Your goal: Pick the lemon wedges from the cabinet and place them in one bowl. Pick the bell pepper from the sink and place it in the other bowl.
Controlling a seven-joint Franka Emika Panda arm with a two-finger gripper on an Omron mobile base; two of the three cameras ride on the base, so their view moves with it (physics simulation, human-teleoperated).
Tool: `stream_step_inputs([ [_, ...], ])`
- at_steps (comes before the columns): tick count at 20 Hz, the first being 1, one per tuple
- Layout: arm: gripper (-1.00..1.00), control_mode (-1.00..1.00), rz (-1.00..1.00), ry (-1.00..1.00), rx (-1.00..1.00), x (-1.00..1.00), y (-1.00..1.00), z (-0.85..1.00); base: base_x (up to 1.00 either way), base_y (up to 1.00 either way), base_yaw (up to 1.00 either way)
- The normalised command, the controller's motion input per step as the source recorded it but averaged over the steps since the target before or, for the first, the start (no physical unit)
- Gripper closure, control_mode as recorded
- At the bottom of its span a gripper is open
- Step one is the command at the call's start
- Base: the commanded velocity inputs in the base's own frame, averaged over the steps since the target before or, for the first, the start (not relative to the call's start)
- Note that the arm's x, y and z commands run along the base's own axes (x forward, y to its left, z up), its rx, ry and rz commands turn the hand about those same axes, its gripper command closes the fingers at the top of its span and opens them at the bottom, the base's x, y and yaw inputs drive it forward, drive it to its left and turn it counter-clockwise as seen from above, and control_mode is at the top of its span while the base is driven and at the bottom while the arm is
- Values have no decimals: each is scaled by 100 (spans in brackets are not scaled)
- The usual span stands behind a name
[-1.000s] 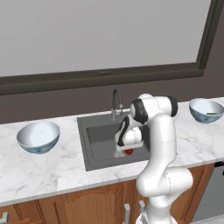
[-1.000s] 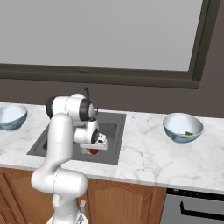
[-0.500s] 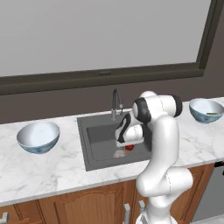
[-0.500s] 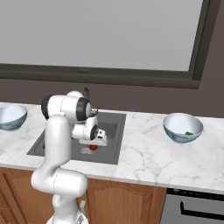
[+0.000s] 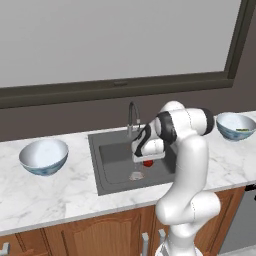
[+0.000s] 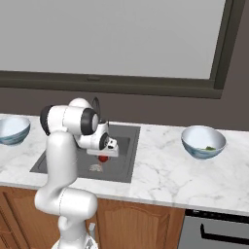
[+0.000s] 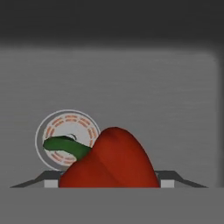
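The red bell pepper (image 7: 111, 159), green stem pointing left, sits between my fingertips (image 7: 168, 178). My gripper (image 5: 148, 160) is shut on it, holding it above the floor of the dark grey sink (image 5: 112, 152), close to the pale drain (image 5: 136, 175). From the right, the bell pepper (image 6: 102, 158) hangs under the hand over the sink (image 6: 124, 146). One bowl (image 5: 44, 156) stands on the counter to the left with a bare white inside. The other bowl (image 6: 203, 142) on the right holds the yellow-green lemon wedges (image 6: 209, 148). The cabinet is below the counter.
The curved metal tap (image 5: 131, 114) rises at the back of the sink, just behind my hand. White marble counter (image 5: 60, 195) runs on both sides, with wooden base cupboards below. A dark window frame and wall close off the back.
My gripper has risen a little from the sink floor, and the bell pepper has come up with it. The bowls have not moved.
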Motion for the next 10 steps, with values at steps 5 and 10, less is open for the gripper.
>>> stream_step_inputs([
  [5,100,-100,0,0,0,-4,0,42,0,0,0],
  [10,100,-100,0,4,0,-12,0,43,0,0,0],
])
